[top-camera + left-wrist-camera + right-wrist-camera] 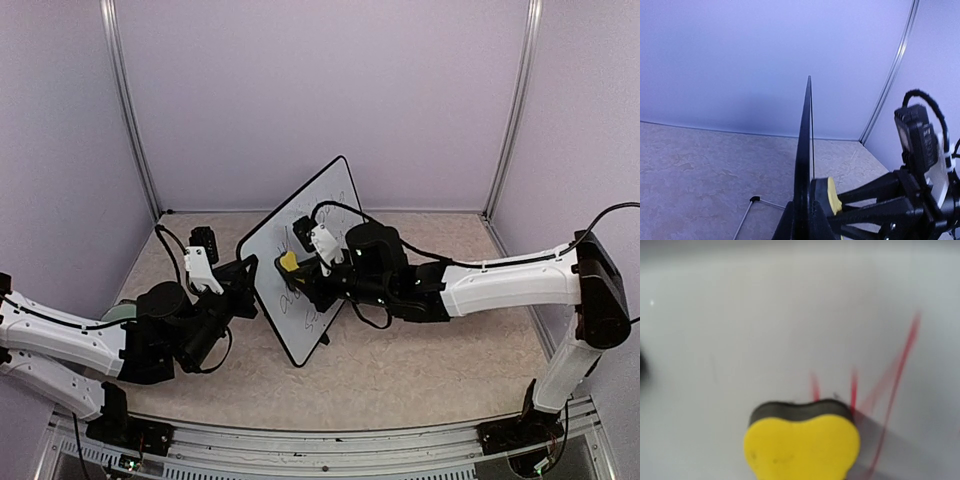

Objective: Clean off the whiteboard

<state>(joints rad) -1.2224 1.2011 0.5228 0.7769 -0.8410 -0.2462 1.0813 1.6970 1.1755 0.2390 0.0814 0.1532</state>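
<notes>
Whiteboard (330, 195) upright, long axis diagonal; left fingers (784, 226) pinch edge, right fingers (865, 187) grip eraser (802, 445).

Left pincer (250, 284) clamped tight — right pincer (293, 266) gripping, facing each other

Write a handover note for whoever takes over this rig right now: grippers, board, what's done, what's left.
Left gripper: shut on the whiteboard at its left edge, holding it tilted up on edge.
Right gripper: shut on the yellow eraser, pressed against the board face.
Done: eraser in hand and on the board.
Left: handwriting shows across the face, with red strokes right beside the eraser; wipe all of it.
</notes>
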